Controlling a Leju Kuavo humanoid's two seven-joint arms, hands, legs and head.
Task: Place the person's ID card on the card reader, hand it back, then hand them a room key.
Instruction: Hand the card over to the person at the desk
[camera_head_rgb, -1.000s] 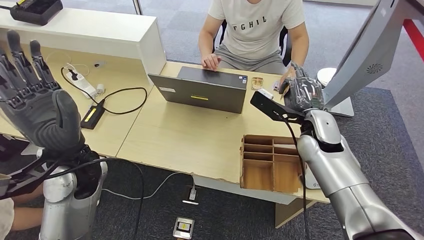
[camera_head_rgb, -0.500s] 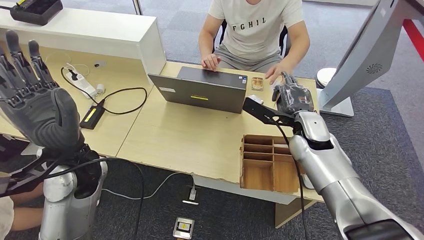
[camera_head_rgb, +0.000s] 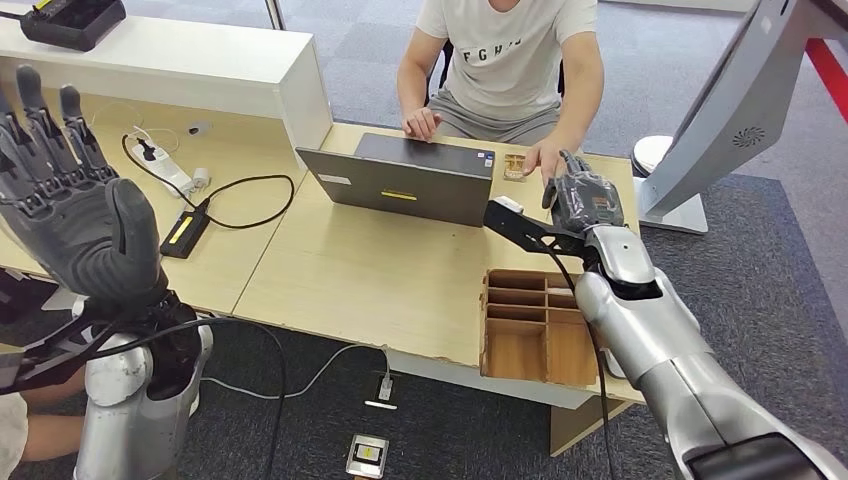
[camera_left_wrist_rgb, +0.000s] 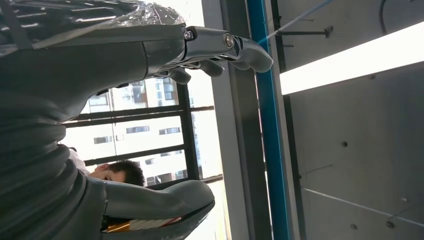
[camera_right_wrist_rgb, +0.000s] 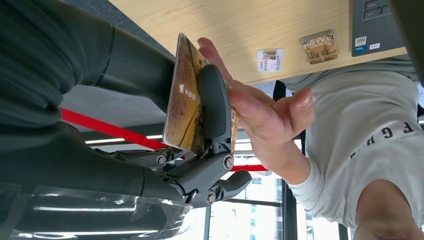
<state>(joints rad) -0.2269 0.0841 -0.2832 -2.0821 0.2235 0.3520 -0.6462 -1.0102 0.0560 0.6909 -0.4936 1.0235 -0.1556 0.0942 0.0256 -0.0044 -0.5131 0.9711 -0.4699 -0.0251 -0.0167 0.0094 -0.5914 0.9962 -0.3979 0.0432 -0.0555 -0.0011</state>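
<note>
your right hand (camera_head_rgb: 582, 199) is out over the far edge of the bench (camera_head_rgb: 380, 275), just right of the laptop (camera_head_rgb: 404, 180); it's pinching a gold-brown card (camera_right_wrist_rgb: 186, 100) between thumb and fingers (camera_right_wrist_rgb: 214, 105), card on edge in the right wrist view; the person's hand (camera_right_wrist_rgb: 260, 111) is touching the card's far side, fingers flat against it; in the head view that hand sits right against yours at the bench edge; whether this is the id card or the room key, can't tell; two small items (camera_right_wrist_rgb: 295, 51) lie on the bench near the laptop corner; wooden compartment tray (camera_head_rgb: 532, 322) sits under your right forearm; your left hand (camera_head_rgb: 75, 215) is raised well off to the left, fingers spread wide, holding nothing; power strip (camera_head_rgb: 165, 168) and cables lie on the lower bench section beyond it.
</note>
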